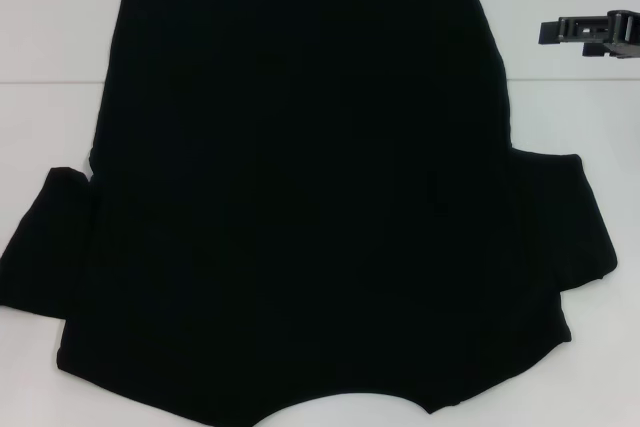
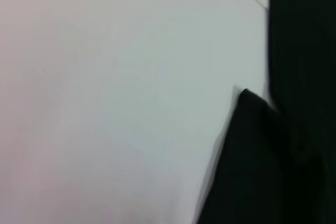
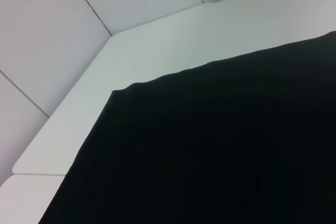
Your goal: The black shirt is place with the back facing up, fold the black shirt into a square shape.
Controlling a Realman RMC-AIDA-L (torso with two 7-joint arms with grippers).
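The black shirt (image 1: 300, 197) lies spread flat on the white table (image 1: 50, 27), plain side up, and fills most of the head view. Its hem is at the far side and its neckline at the near edge. One short sleeve (image 1: 45, 247) sticks out on the left and the other sleeve (image 1: 580, 222) on the right. My right gripper (image 1: 560, 30) hovers over bare table beyond the shirt's far right corner, apart from the cloth. The left wrist view shows a sleeve tip (image 2: 252, 150) beside the shirt's body (image 2: 304, 35). The right wrist view shows a hem corner (image 3: 210, 145).
A seam (image 1: 40, 83) runs across the white table in the head view. In the right wrist view the table's rounded corner (image 3: 113, 38) ends against a grey tiled floor (image 3: 47, 24). Bare table (image 2: 105, 98) lies to the left of the shirt.
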